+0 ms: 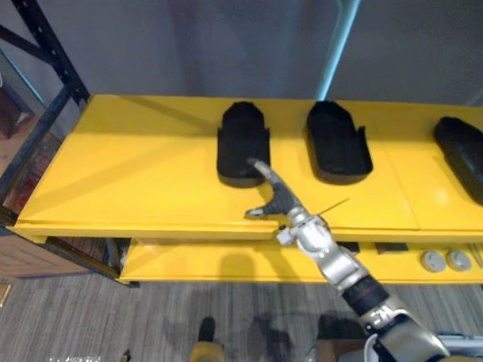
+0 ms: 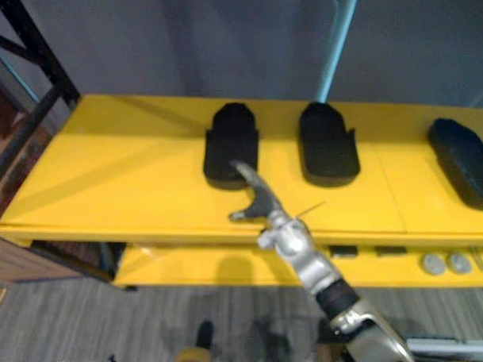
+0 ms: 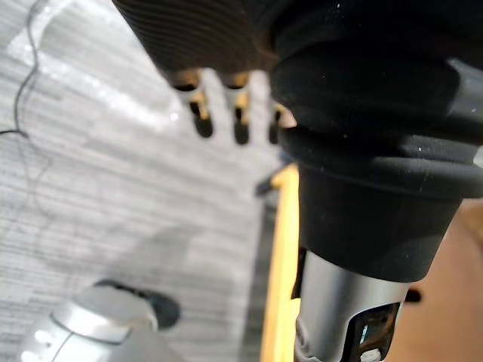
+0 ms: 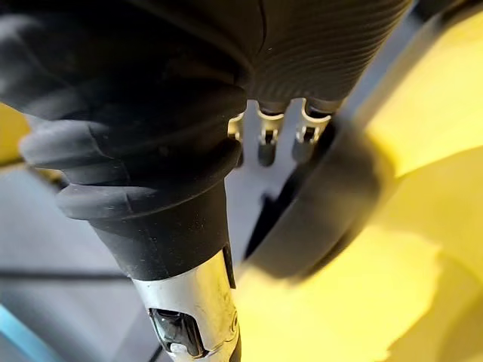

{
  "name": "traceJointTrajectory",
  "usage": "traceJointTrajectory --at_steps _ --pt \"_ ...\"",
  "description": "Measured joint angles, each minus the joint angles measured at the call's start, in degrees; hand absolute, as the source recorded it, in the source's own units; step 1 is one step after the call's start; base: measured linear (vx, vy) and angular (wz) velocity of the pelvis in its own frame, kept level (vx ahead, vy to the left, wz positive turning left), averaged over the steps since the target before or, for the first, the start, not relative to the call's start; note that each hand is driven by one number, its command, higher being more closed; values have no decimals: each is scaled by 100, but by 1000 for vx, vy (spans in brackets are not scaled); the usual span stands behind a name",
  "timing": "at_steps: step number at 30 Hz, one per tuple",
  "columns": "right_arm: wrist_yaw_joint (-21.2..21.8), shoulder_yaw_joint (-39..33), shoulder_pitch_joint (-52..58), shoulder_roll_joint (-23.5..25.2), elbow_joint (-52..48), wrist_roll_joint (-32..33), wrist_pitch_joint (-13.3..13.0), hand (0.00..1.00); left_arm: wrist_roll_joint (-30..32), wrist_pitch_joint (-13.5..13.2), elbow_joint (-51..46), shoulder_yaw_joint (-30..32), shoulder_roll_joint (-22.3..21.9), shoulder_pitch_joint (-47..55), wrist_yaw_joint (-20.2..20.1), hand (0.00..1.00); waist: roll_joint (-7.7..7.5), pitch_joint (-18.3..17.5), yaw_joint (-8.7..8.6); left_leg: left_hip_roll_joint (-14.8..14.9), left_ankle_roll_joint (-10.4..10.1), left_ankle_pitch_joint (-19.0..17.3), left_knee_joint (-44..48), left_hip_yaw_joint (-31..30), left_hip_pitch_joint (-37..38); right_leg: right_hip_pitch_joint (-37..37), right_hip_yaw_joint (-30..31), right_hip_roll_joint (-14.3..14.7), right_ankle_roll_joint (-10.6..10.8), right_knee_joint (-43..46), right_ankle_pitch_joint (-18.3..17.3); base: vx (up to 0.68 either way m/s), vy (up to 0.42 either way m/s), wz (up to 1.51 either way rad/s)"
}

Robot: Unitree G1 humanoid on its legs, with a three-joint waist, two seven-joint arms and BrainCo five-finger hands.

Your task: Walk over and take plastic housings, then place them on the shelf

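Note:
Three black plastic housings lie on the yellow shelf: a left one, a middle one and a right one at the view's edge. My right hand reaches in from the lower right, open, its straight fingers touching the near end of the left housing and its thumb spread out over the shelf's front. In the right wrist view the fingers lie against that housing's rim. My left hand hangs open over the grey floor, holding nothing.
A lower yellow shelf carries two round grey discs and small parts at the right. A black rack post stands at the left, a teal pole behind. A cardboard box sits under the shelf's left end.

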Motion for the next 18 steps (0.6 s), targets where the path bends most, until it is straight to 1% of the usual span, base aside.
traceJointTrajectory --at_steps 1,2,3,4,5,7,8,10,11,12,13,14,15,16,18 --pt "-265 -34 22 42 6 -168 -66 0 -11 -3 0 -6 -2 -1 -1 0 10 6 0 -17 4 -2 0 0 0 1 0 -16 11 1 1 0 0 0" --pt "-503 -32 29 78 5 -293 -211 0 -58 -9 3 -7 -1 -1 -3 0 23 16 -4 -29 6 -4 0 1 0 1 1 -28 15 1 2 0 0 0" --pt "-621 -33 29 113 5 -355 -272 0 -119 -12 8 -11 -1 -2 -4 0 28 20 -10 -33 6 -4 0 4 1 0 3 -32 19 0 3 0 0 0" --pt "-862 -39 29 183 4 -450 -420 0 -162 -28 36 -13 -1 -14 -5 0 41 28 -13 -36 8 -5 0 6 2 1 4 -36 19 0 4 0 0 0" --pt "-982 -43 29 217 2 -505 -503 0 -162 -34 56 -15 -1 -21 -6 0 48 33 -13 -36 8 -6 0 7 3 1 5 -36 20 0 4 0 0 0" --pt "-1392 -50 32 308 -11 -729 -874 0 -160 -104 222 -112 1 -54 -6 0 67 46 -18 -37 12 -9 0 15 7 0 18 -39 21 0 5 0 0 0" --pt "-1473 -60 38 321 -44 -787 -959 0 -157 -126 238 -148 -2 -53 -10 0 67 50 -22 -37 12 -10 0 18 9 0 26 -39 22 0 5 0 0 0" --pt "-1729 -143 111 353 -393 -883 -1251 0 -156 -204 272 -180 -9 -54 -87 0 56 59 -32 -28 26 -25 -1 57 38 -1 83 -37 24 -1 6 -12 -8 -8" --pt "-1772 -150 144 345 -587 -880 -1296 0 -156 -238 295 -173 -8 -54 -111 0 49 63 -41 -25 25 -32 -1 82 49 -7 118 -37 24 -5 6 -12 -4 -22" --pt "-1772 -183 238 335 -1053 -819 -1424 0 -158 -247 378 -170 -8 -54 -145 0 39 66 -69 -10 23 -55 -1 170 92 -20 189 -37 25 -5 8 -5 -3 -29" --pt "-1737 -262 406 334 -1580 -703 -1585 0 -154 -242 439 -165 -9 -39 -204 0 12 49 -156 1 20 -72 -1 227 124 -37 265 -36 25 -2 8 2 -4 -31" --pt "-1727 -314 508 324 -1854 -619 -1639 0 -153 -242 439 -166 -10 -32 -224 0 -3 40 -186 14 14 -81 -1 270 139 -54 305 -31 25 3 9 12 -7 -43" --pt "-1615 -479 726 320 -2319 -434 -1729 0 -118 -240 440 -162 -9 -31 -240 0 -43 26 -237 59 1 -106 -1 418 196 -107 458 -10 20 11 14 11 -12 -52" --pt "-1432 -677 1002 285 -2716 -161 -1727 0 -106 -232 443 -157 -7 -37 -261 0 -100 -28 -353 91 -5 -125 -1 537 224 -171 588 5 15 22 18 10 -12 -57" --pt "-1151 -993 1418 204 -3132 251 -1699 0 -111 -202 443 -125 -6 -79 -316 0 -162 -58 -493 136 -25 -161 -1 731 309 -223 782 31 -7 32 36 17 -9 -61"
